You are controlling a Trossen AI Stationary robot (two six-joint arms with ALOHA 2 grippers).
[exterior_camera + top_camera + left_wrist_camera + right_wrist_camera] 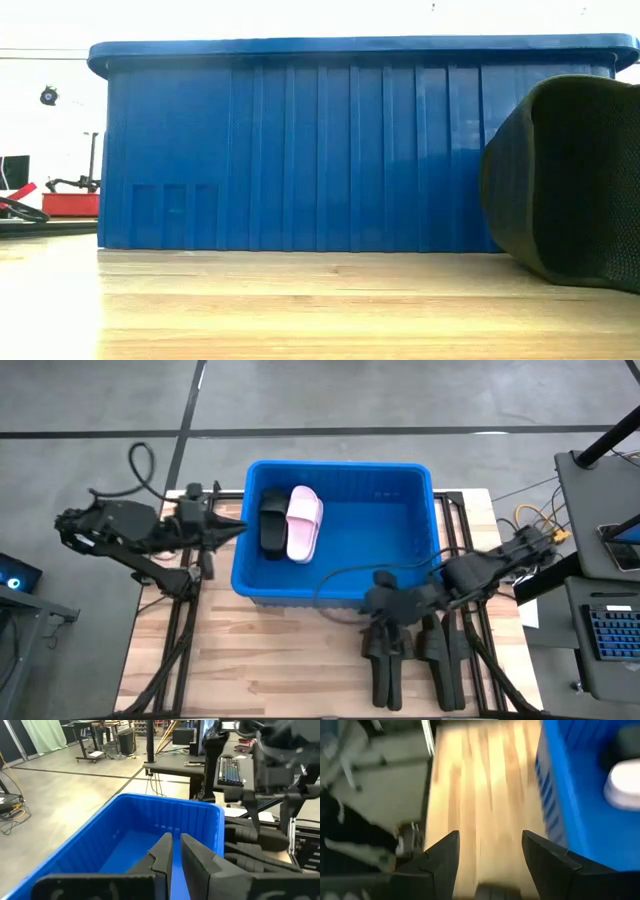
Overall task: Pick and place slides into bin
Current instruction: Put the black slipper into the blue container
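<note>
The left pincer (240, 530) is closed and empty at the bin's (340, 600) left rim. The right pincer (388, 656), open, hovers over 2 black slides (415, 660) on the desk (260, 670). For a clean pick, it should descend squarely astride 1 strap. 1 black and 1 pink slide (303, 522) lie binned. Both arms reach inward.

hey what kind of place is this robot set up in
Probably a robotics lab or workshop in an open industrial hall. Beyond the blue bin lie a bare concrete floor, desks carrying a keyboard, and loose cables on the floor.
</note>
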